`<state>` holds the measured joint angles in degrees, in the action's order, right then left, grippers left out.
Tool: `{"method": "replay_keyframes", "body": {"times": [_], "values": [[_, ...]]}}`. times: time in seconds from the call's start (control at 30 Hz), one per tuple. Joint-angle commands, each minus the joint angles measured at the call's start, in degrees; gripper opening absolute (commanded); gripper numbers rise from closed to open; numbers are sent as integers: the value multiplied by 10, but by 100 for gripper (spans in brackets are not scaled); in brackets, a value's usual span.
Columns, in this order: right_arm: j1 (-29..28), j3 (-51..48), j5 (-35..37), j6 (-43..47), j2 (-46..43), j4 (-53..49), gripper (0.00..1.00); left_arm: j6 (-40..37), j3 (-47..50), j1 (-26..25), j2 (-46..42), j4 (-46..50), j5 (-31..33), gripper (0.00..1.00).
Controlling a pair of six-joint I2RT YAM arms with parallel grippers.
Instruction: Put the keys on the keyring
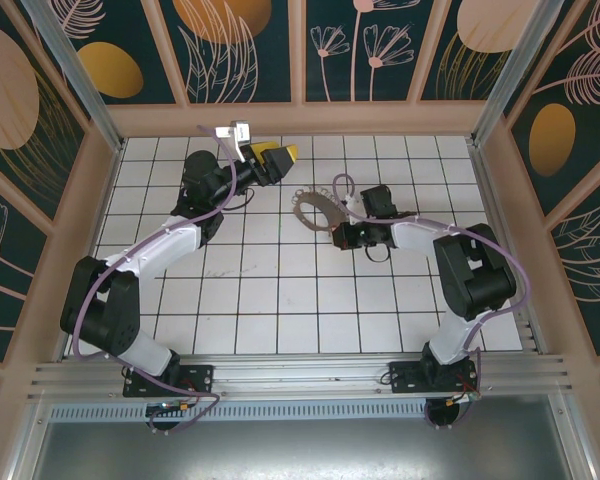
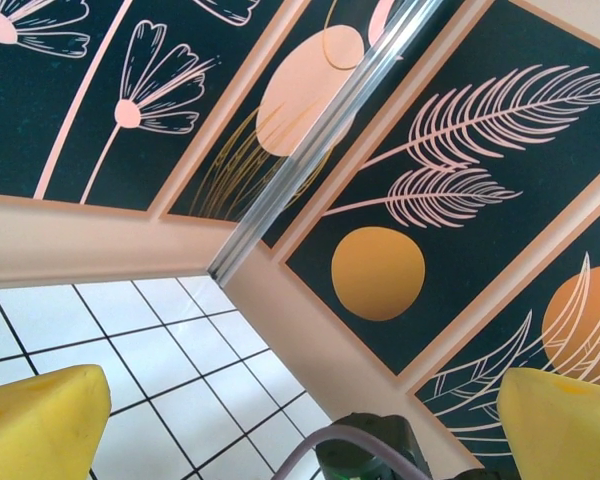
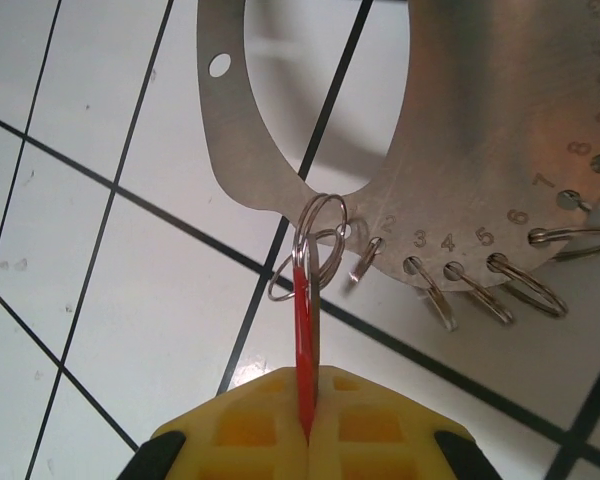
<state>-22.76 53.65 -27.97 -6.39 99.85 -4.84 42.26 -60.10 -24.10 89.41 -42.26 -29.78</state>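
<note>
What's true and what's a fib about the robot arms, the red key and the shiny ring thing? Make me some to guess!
1. The right gripper is shut on the red key. True.
2. The left gripper is holding the keyring. False: it is open with nothing between its yellow fingers.
3. The keyring has numbers beside its holes. True.
4. The floor tiles are black. False: they are white with dark lines between them.
5. Every hole in the keyring is bare. False: small wire rings hang from several numbered holes.
</note>
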Motion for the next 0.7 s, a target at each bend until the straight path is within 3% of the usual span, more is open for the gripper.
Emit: {"method": "replay_keyframes", "body": {"times": [0.0, 0.3, 0.53, 0.67], "values": [[-12, -9, -2, -9, 5, 23, 0, 11, 2, 4, 9, -33, -14, 99], [-48, -12, -17, -16, 18, 23, 0, 18, 2, 4, 11, -40, -18, 99], [-83, -16, -121, -14, -33, 29, 35, 21, 1, 4, 15, -42, -22, 99], [-79, -24, -141, -22, -84, 34, 43, 21, 0, 4, 16, -45, -25, 98]]}}
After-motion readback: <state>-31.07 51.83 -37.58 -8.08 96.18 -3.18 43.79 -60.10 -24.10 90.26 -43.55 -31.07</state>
